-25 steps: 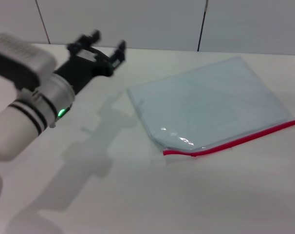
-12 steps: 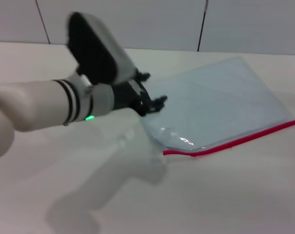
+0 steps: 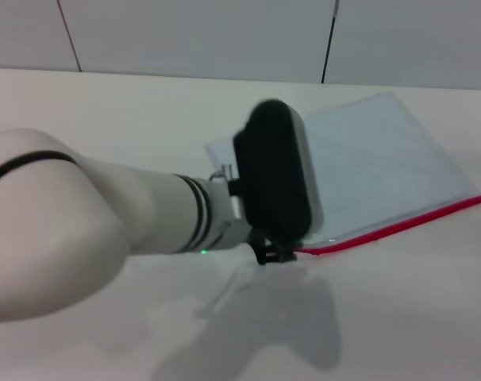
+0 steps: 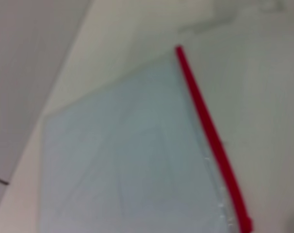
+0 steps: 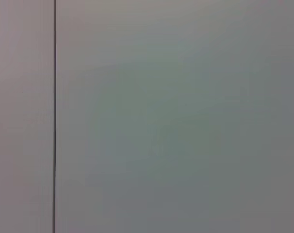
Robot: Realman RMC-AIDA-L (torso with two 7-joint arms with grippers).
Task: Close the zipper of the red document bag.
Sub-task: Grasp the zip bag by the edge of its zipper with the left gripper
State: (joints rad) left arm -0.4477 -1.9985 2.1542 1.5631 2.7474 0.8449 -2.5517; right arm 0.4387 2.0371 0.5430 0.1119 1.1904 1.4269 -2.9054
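Observation:
The document bag (image 3: 383, 159) lies flat on the white table, a translucent pale-blue pouch right of centre in the head view. Its zipper (image 3: 399, 224), a thin red strip, runs along the near long edge. My left arm reaches across from the left, and its black-and-white wrist (image 3: 272, 171) hides the bag's left part. Only a dark bit of my left gripper (image 3: 274, 255) shows below the wrist, at the zipper's left end. In the left wrist view the bag (image 4: 122, 165) and the zipper (image 4: 210, 136) fill much of the picture. My right gripper is out of view.
The white table (image 3: 129, 111) stretches to a pale panelled wall with a dark seam (image 3: 328, 40) behind it. The right wrist view holds only a plain wall with a dark seam (image 5: 55, 116).
My left arm has swung from the far left of the table across and down to the bag's near left corner, now covering that corner. The bag has not moved.

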